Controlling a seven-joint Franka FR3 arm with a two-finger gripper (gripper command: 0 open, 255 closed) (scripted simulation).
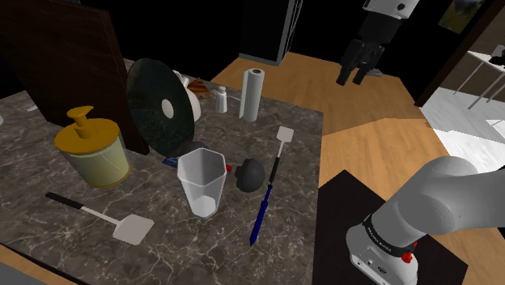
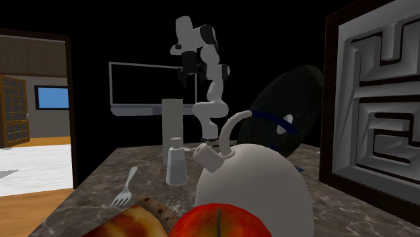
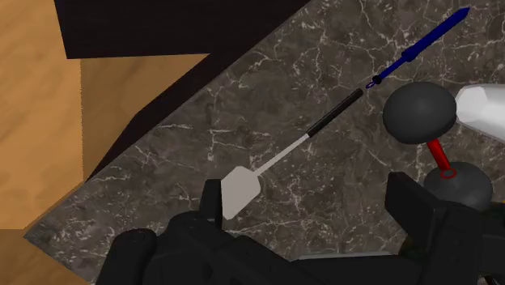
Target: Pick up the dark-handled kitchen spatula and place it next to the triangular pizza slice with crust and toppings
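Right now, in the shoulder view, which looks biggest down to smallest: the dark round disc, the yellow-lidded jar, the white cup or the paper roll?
1. dark round disc
2. yellow-lidded jar
3. white cup
4. paper roll
The roll stands farther back, so it may only look smallest.

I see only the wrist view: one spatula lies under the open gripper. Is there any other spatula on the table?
Observer: Yes. The shoulder view shows a second spatula near the yellow dispenser, at that view's lower left.
Operator: And the place to put it down?
Observer: In the second exterior view, what looks like the pizza slice lies beside a red apple, near a fork.
Operator: How high am I?
Observer: The gripper hangs well above the table.
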